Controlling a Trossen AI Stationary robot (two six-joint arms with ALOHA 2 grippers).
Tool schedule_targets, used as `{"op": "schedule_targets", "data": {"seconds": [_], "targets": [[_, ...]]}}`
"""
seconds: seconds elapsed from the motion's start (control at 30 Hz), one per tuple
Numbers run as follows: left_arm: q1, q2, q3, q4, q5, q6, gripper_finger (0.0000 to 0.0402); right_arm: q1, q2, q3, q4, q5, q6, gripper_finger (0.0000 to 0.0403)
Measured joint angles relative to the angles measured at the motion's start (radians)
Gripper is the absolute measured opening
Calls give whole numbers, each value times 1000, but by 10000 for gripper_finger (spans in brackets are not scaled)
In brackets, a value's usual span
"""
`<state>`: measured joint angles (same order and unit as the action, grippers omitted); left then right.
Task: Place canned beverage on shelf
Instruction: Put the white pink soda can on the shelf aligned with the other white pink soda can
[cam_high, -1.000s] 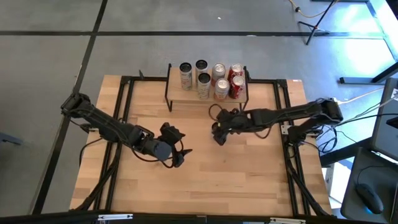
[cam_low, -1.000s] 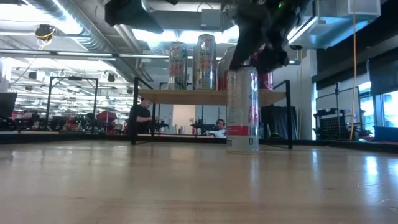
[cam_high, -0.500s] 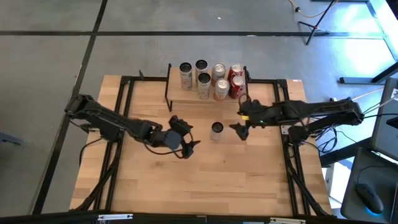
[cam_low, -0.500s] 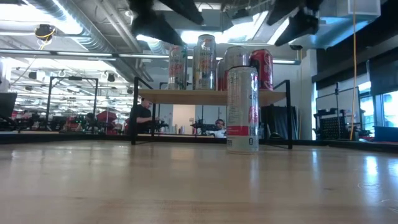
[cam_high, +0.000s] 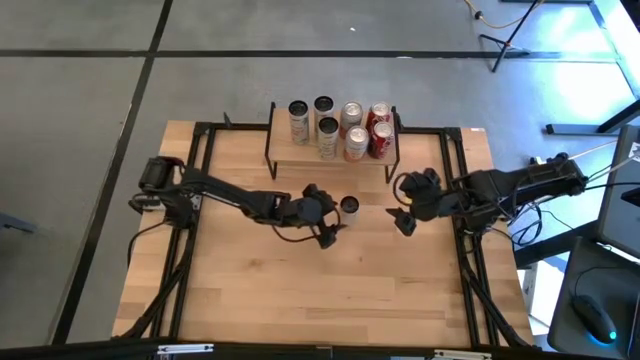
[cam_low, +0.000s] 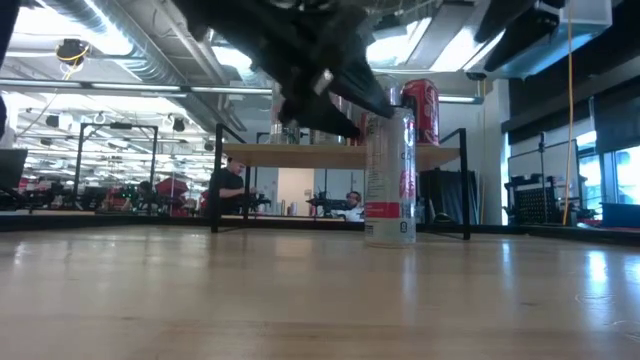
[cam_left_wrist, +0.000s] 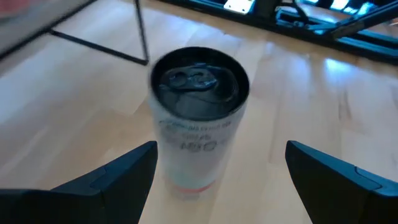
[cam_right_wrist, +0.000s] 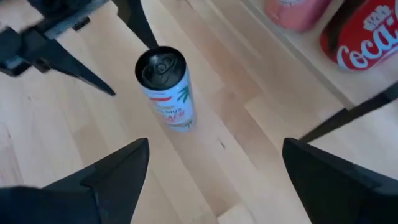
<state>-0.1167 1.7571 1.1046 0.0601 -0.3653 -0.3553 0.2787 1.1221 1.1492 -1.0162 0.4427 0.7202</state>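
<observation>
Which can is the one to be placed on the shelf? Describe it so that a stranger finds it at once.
Find the shelf at the table's far edge, with seven cans on top. The can meant stands alone on the table just in front of it, between the two open grippers, left gripper nearest. It alone stands on the table.

Lone can stands upright on worktop, in front of shelf. Seven cans stand on shelf at worktop's far edge. Left gripper just left of lone can; right gripper to its right, apart.
</observation>
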Motion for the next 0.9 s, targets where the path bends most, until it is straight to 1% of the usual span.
{"op": "schedule_targets", "data": {"seconds": [0.07,0.23,0.43,0.6,0.7,0.9], "targets": [[9,32,0,50,21,0,341,13,0,0,-14,12,16,356],[20,91,0,116,-42,0,341,25,0,0,-33,16,41,356],[45,131,0,237,-30,32,341,24,0,0,-31,11,42,356],[76,136,0,258,-17,36,340,23,1,0,-31,12,42,356],[91,136,0,260,12,28,317,23,1,0,-31,12,38,356],[101,128,0,266,93,18,225,23,1,0,-32,45,29,356]]}}
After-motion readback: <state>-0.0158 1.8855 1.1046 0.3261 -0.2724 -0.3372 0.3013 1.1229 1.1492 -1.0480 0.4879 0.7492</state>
